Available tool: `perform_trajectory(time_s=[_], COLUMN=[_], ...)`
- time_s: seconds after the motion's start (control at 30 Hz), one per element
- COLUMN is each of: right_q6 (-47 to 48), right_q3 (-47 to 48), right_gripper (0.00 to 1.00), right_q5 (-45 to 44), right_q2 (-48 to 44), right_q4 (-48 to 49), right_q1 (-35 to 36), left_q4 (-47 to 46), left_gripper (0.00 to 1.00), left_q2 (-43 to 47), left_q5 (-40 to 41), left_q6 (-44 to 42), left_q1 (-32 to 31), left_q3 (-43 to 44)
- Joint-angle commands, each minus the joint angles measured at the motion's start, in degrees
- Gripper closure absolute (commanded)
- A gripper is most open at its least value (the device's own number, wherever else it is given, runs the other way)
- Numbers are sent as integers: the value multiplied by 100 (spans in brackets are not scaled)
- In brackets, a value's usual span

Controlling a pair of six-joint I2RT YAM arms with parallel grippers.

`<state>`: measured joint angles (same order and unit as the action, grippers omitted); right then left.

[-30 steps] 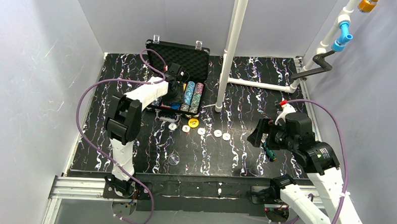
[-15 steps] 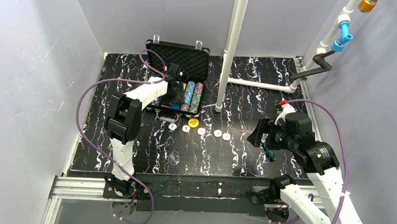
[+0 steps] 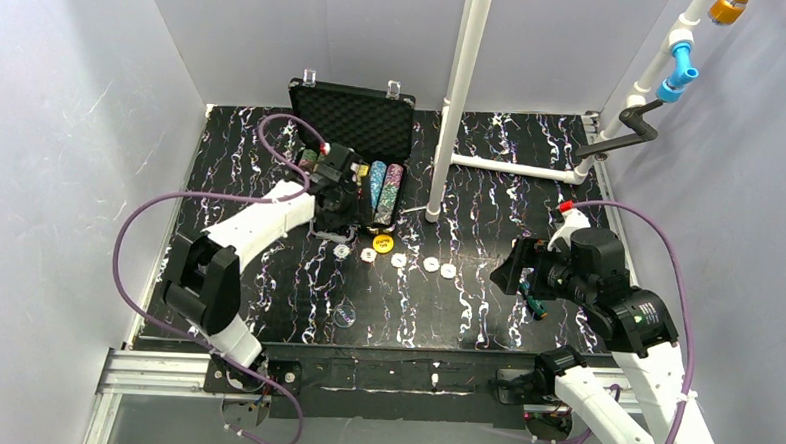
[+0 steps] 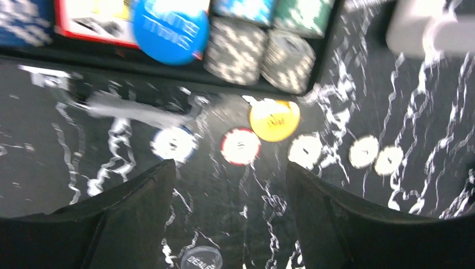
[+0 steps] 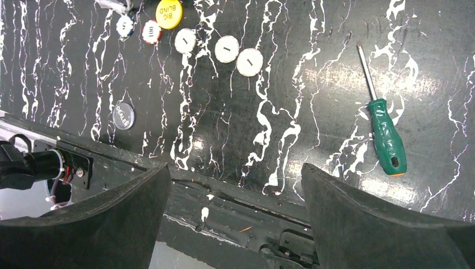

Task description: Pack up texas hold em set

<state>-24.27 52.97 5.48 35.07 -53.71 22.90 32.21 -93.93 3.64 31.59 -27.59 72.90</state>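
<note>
L gripper [image 4: 229, 171], jaws well apart & empty, is hovering over the loose discs [image 4: 240, 145] lying just off the case's [image 3: 358, 120] near edge, so it should be centring on one disc, then descending square before closing; R gripper [image 5: 235, 174], wide open & empty, is hovering near the table's [image 3: 485, 321] right edge.

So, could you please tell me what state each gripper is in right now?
Left gripper: open, holding nothing.
Right gripper: open, holding nothing.

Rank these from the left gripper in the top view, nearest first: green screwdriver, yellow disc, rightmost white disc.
Starting from the left gripper:
1. yellow disc, just to the gripper's right.
2. rightmost white disc, at the end of the disc row, around the middle.
3. green screwdriver, far over on the right side.
</note>
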Motion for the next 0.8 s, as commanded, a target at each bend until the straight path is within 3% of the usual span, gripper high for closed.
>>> perform_trajectory(time_s=[0.0, 0.13, 0.33, 0.57, 0.77], right_q6=[-18, -25, -17, -22, -28], right_q3=[-15, -19, -29, -36, -46], right_gripper=[7, 7, 7, 7, 7], right_q5=[94, 101, 68, 42, 46], right_q2=[-87, -121, -164, -116, -71], right_q4=[225, 222, 224, 221, 230], right_q1=[14, 9, 13, 13, 13], left_q4=[-220, -315, -703, -1161, -1189], left_gripper=[27, 23, 18, 20, 28], left_q2=[301, -149, -815, -1123, -1325], left_q5=[366, 486, 655, 1241, 1575], left_q6=[42, -173, 33, 349, 322], left_q1=[-905, -1406, -1447, -1476, -1547], left_q3=[-335, -186, -162, -158, -90])
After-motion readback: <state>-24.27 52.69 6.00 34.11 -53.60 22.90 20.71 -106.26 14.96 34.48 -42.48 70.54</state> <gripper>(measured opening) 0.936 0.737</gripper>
